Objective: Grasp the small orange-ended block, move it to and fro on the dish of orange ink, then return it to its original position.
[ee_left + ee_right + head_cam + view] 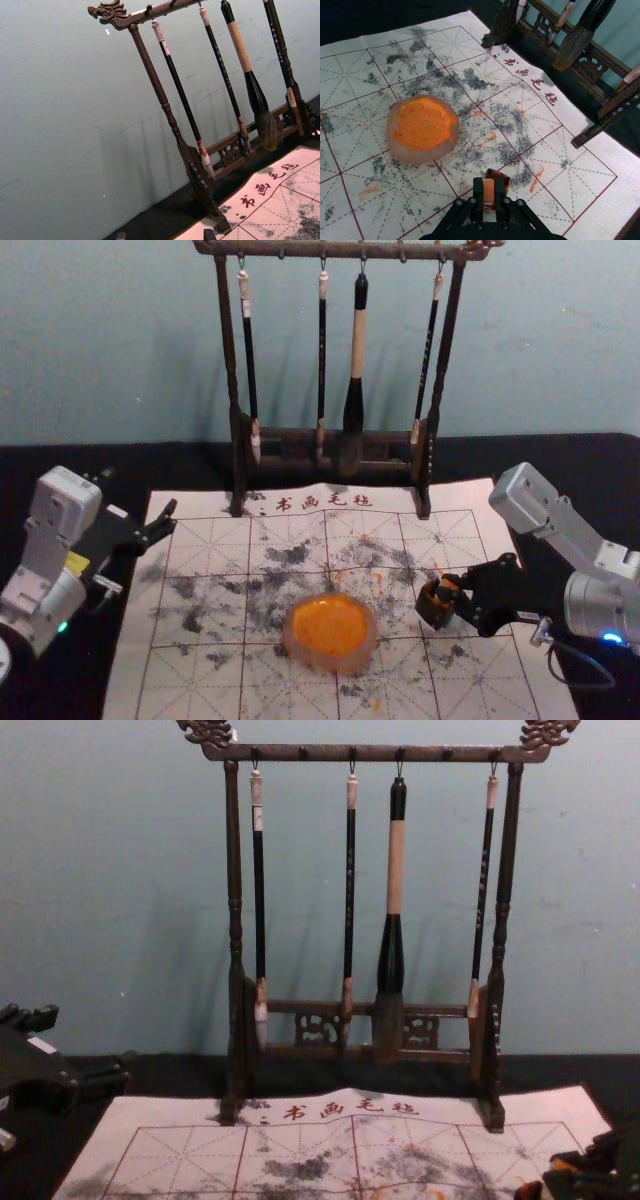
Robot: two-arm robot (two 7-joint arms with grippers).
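Note:
In the head view my right gripper reaches in from the right, low over the mat, at the small block, right of the dish of orange ink. In the right wrist view the gripper is shut on the block's orange part; dark brown, square edges show around it. The dish stands apart from the block. Whether the block touches the mat I cannot tell. My left gripper is parked at the mat's left edge, open, its tips wide apart in the left wrist view.
A dark wooden rack with several hanging brushes stands at the mat's far edge. The white gridded mat carries grey smudges and small orange marks. Black cloth surrounds it, and a wall rises behind.

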